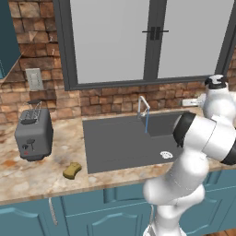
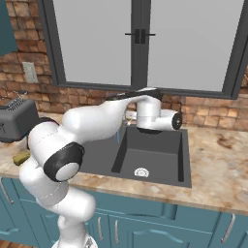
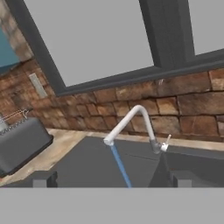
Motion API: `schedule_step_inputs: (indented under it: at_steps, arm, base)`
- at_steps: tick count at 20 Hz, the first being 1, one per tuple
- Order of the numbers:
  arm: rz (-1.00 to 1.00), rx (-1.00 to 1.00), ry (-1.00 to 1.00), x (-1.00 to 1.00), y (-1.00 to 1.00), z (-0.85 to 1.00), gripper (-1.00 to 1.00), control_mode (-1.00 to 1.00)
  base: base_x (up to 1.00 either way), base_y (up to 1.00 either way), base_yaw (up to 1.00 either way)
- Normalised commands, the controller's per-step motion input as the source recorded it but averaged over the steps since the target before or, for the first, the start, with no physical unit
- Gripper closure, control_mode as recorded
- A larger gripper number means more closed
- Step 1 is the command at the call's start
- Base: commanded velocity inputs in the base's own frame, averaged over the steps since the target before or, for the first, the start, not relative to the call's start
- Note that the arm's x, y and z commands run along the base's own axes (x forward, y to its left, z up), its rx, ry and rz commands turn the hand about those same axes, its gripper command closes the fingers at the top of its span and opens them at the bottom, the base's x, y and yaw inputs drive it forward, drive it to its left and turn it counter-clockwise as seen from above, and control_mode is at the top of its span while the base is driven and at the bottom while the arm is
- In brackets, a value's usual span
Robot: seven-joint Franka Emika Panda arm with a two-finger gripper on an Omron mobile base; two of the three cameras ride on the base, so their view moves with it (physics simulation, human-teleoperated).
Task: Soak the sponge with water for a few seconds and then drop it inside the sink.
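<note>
The sponge [image 1: 72,170], a small mustard-yellow block, lies on the marble counter left of the sink [image 1: 124,143], near the front edge. Its corner [image 2: 22,157] peeks out behind my arm in the right base view. A thin blue stream of water [image 1: 146,123] runs from the silver faucet [image 1: 144,108] into the dark basin. My gripper [image 3: 113,181] is open with nothing between its fingertips [image 3: 43,179], looking at the faucet [image 3: 131,122] and the water [image 3: 120,166] from above the sink [image 3: 83,162]. The hand [image 2: 155,116] hovers over the back of the basin, far from the sponge.
A grey boxy toaster [image 1: 33,133] stands on the counter to the left, behind the sponge. A brick wall and a large window rise behind the sink. The white drain [image 2: 141,172] sits near the basin's front. Teal cabinets run below the counter.
</note>
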Motion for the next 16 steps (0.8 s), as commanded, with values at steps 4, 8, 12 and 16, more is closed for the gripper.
schedule_step_inputs:
  at_steps: [4,8,12,16]
  arm:
    - [-0.12,-0.03,0.11,-0.52,0.0,0.17,-1.0,-1.0]
    - [-0.14,-0.05,0.11,-0.48,0.02,0.31,-1.0,-1.0]
    - [-0.14,-0.05,0.19,-0.38,0.19,0.4,-1.0,-1.0]
    - [-0.15,-0.05,0.17,-0.36,0.23,0.37,-1.0,-1.0]
  base:
    - [0.0,0.0,0.0]
    - [0.0,0.0,0.0]
    - [0.0,0.0,0.0]
    - [0.0,0.0,0.0]
